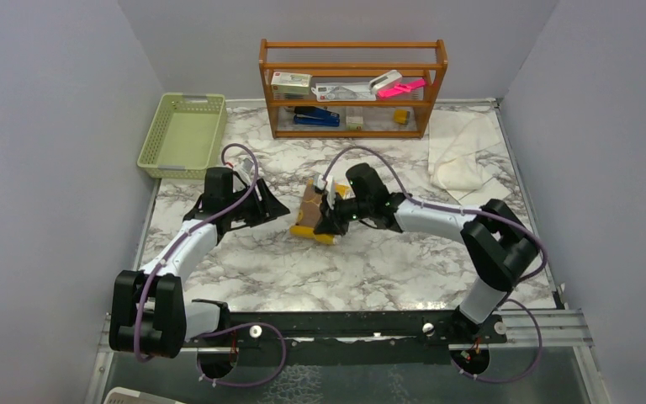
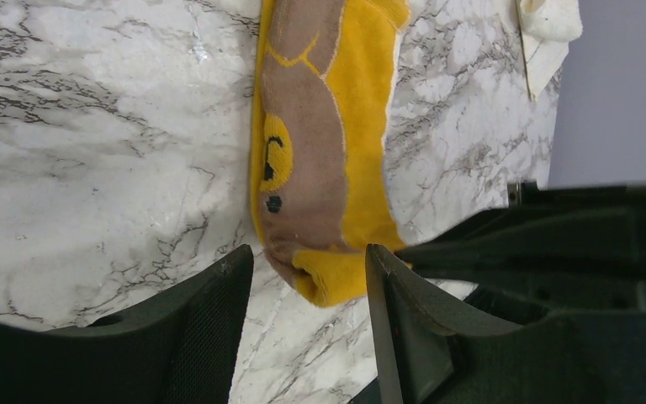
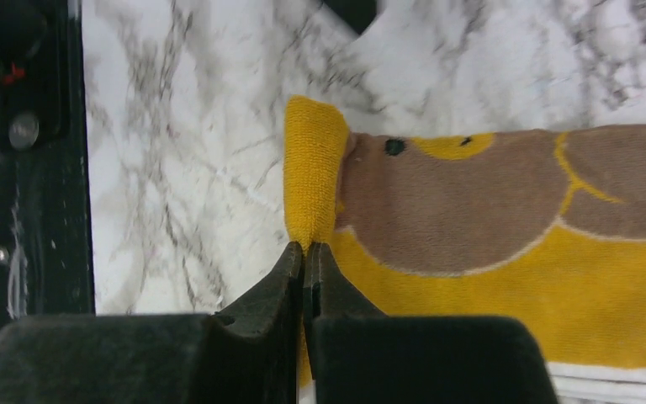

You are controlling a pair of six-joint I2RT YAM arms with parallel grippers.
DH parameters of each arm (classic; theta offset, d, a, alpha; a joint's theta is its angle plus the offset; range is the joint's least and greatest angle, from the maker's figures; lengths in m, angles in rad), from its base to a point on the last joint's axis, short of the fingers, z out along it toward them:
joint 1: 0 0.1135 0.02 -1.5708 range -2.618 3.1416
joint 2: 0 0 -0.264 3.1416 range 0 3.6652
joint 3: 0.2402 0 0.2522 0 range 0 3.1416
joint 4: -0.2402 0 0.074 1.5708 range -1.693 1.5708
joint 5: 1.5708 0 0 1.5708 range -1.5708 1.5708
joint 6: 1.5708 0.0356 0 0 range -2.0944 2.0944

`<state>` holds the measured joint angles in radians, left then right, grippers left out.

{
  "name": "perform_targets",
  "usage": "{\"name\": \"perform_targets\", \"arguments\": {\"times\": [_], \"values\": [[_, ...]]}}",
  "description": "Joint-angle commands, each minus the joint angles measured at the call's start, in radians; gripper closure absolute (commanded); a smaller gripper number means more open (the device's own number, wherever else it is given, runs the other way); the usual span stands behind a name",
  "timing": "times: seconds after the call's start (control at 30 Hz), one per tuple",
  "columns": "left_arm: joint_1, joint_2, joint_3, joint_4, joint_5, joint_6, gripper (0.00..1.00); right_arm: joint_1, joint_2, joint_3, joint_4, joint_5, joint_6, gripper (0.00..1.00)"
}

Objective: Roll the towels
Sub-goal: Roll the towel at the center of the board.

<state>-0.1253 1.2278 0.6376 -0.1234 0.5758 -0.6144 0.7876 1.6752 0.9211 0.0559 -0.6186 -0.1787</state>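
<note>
**Right hand pinches the rolled end of the yellow towel, mid-bench**

I see the yellow towel (image 1: 309, 212) lying as a narrow strip near the middle of the marble bench (image 1: 370, 269). My right hand (image 3: 304, 252) is clamped on its turned-up end. My left hand (image 2: 309, 252) has its fingers apart, with nothing between the tips. The strip's long axis runs straight away from my left hand. Bare marble shows on every side of it. The cream towel (image 1: 458, 151), green basket (image 1: 182, 135) and wooden rack (image 1: 353, 88) sit well apart along the far edge
</note>
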Motion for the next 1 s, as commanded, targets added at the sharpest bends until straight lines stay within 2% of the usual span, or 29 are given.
{"name": "perform_targets", "arguments": {"times": [0.0,0.1,0.2,0.4,0.57,0.97], "values": [[0.006,-0.031,-0.011,0.045,0.08,-0.019,0.45,-0.075,0.126,0.189,-0.104,-0.166,0.171,0.99],[0.006,-0.037,-0.02,0.07,0.101,-0.031,0.45,-0.092,0.258,0.346,-0.289,-0.217,0.164,0.99],[0.006,-0.043,-0.024,0.085,0.117,-0.038,0.45,-0.091,0.342,0.414,-0.36,-0.27,0.157,0.99],[0.006,-0.057,-0.034,0.092,0.115,-0.04,0.45,-0.103,0.346,0.375,-0.314,-0.315,0.189,0.99],[0.006,-0.035,-0.053,0.127,0.133,-0.061,0.45,-0.11,0.374,0.367,-0.299,-0.253,0.232,0.99],[-0.036,0.01,-0.169,0.343,0.157,-0.195,0.47,-0.17,0.519,0.412,-0.303,-0.214,0.356,0.99]]}}
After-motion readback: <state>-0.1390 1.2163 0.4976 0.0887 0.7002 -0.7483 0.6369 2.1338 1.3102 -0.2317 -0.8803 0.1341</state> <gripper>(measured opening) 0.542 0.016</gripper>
